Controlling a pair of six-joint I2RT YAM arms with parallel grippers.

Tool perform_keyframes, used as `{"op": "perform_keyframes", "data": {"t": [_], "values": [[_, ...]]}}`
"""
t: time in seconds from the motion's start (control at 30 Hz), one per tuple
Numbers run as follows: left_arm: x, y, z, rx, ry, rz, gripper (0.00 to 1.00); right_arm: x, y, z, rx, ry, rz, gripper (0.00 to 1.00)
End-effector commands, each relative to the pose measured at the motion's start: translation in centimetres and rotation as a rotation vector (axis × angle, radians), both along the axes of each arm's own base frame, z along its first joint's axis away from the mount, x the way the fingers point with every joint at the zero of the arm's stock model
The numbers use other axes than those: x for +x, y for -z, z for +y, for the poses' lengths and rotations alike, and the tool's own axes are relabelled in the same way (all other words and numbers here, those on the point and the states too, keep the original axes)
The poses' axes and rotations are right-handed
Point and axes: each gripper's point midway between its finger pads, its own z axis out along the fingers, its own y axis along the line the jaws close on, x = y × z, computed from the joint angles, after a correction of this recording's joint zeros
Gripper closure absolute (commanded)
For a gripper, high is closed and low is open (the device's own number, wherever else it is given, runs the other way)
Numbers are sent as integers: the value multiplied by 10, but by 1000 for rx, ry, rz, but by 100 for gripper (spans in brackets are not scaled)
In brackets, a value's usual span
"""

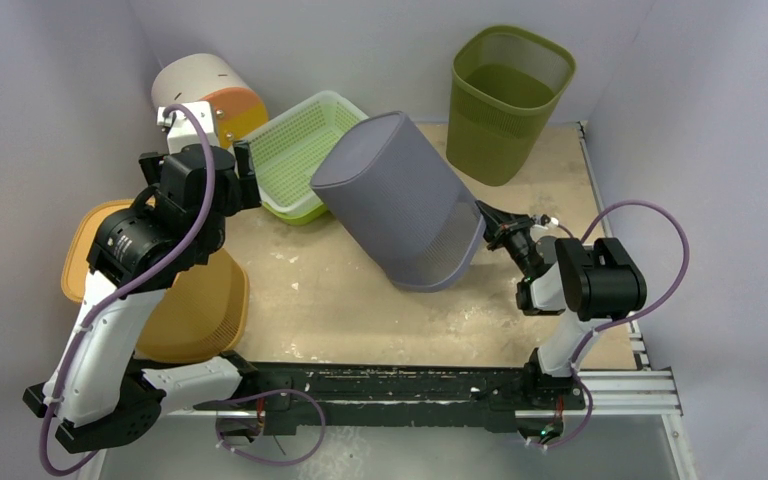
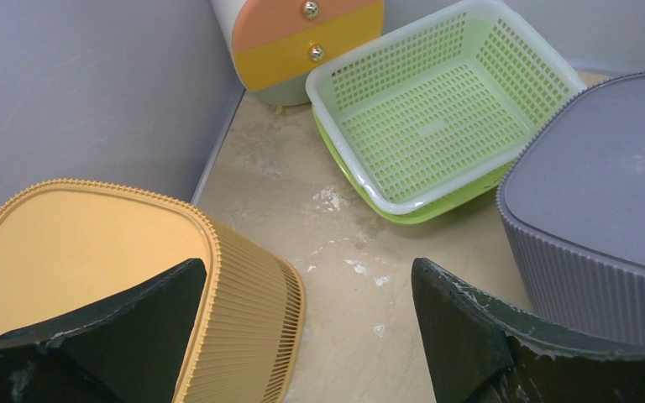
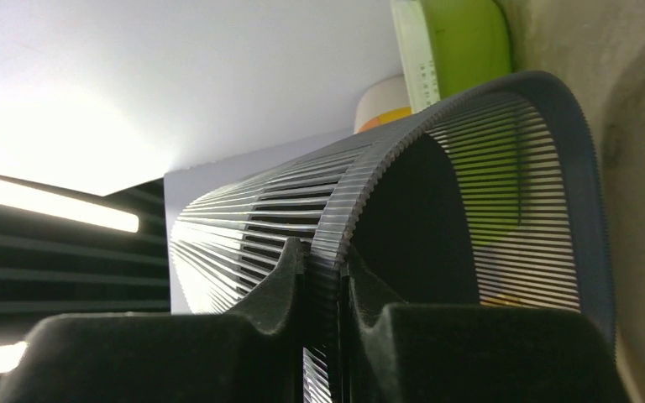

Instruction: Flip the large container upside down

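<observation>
The large container (image 1: 400,195) is a grey slatted bin, tilted over the middle of the table. Its closed base points up and to the back left, and its open mouth faces down toward the right. My right gripper (image 1: 485,228) is shut on its rim; in the right wrist view the fingers (image 3: 285,269) pinch the ribbed rim (image 3: 369,168) from both sides. My left gripper (image 2: 306,277) hangs open and empty at the left, above the gap between the orange bin and the grey container (image 2: 605,193).
An orange bin (image 1: 175,300) stands upside down at the front left, under the left arm. A light green shallow basket (image 1: 305,150) lies at the back. An olive bin (image 1: 508,100) stands upright at the back right. A small drawer cabinet (image 1: 210,95) sits in the back left corner.
</observation>
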Motion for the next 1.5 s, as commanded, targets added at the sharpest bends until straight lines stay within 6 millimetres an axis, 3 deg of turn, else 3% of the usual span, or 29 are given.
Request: {"op": "perform_keyframes", "data": {"t": [0.0, 0.13, 0.2, 0.7, 0.8, 0.87, 1.0, 1.3, 1.47], "values": [[0, -7, 2, -35, -15, -50, 10, -35, -40, 17, -221, -91, -419, 81], [2, 0, -1, -36, -10, -43, 10, -34, -31, 12, -255, -93, -412, 62], [3, 4, -2, -35, -9, -35, 10, -34, -24, 7, -271, -87, -396, 58], [6, 14, -6, -28, -6, -18, 10, -27, 14, -18, -349, -56, -320, 43], [8, 17, -7, -21, -6, -12, 10, -22, 22, -21, -354, -67, -308, 34], [8, 19, -7, -15, -5, -8, 10, -18, 26, -24, -350, -65, -298, 18], [11, 19, -8, -12, -6, -9, 10, -9, 30, -33, -346, -37, -291, 2], [15, 22, -9, 16, -8, 4, 10, 16, 6, -53, -393, 56, -348, 0], [18, 22, -11, 22, -6, 6, 10, 37, -12, -65, -588, 98, -322, 1]]}}
